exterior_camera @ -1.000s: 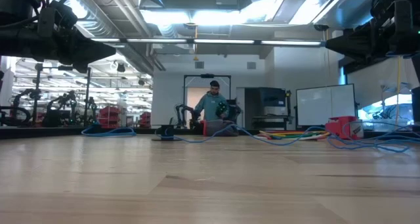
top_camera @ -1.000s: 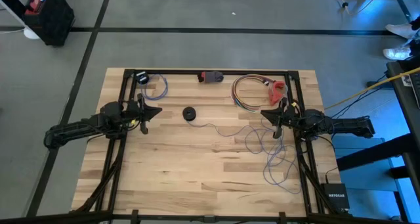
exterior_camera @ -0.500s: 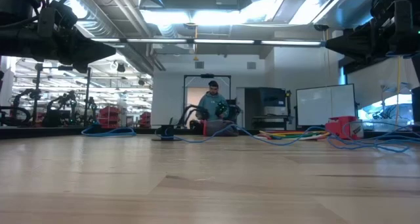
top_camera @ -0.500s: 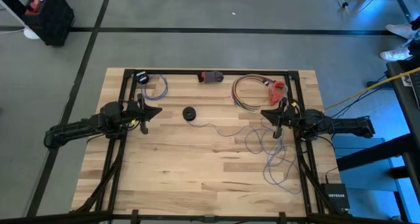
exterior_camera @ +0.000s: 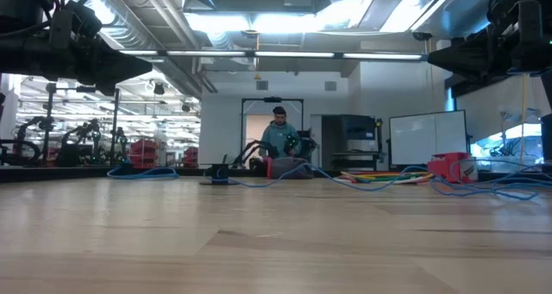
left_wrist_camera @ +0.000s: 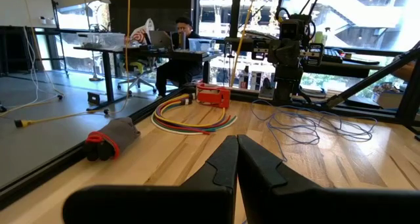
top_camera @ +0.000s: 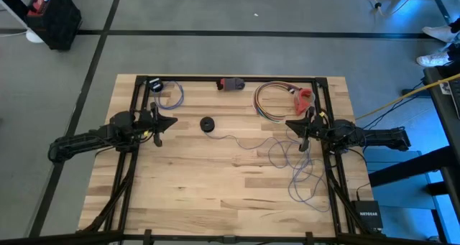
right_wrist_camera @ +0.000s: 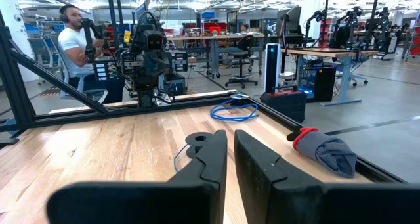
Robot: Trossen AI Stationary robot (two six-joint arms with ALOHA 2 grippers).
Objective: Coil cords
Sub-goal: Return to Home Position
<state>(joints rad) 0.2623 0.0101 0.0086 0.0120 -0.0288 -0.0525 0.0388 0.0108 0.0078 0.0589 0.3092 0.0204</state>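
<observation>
The cord is a thin grey-lilac wire [top_camera: 287,157] lying loose on the wooden table. It runs in squiggles and loops from a small black round disc [top_camera: 207,124] at table centre to the right side, under my right arm. The left wrist view shows its loops [left_wrist_camera: 308,122]; the right wrist view shows the disc [right_wrist_camera: 199,140] flat on the wood. My left gripper [top_camera: 172,121] hovers shut at the left, pointing level toward the disc. My right gripper [top_camera: 290,123] hovers at the right, facing it, fingers together but for a thin slit [right_wrist_camera: 230,133]. Neither holds anything.
A multi-coloured coiled cable [top_camera: 272,101] with a red piece [top_camera: 305,98] lies far right. A grey bundle with a red band [top_camera: 231,84] sits at the far edge. A blue coil [top_camera: 172,94] lies far left. Black frame rails [top_camera: 136,108] flank the table. A person [exterior_camera: 280,137] stands beyond.
</observation>
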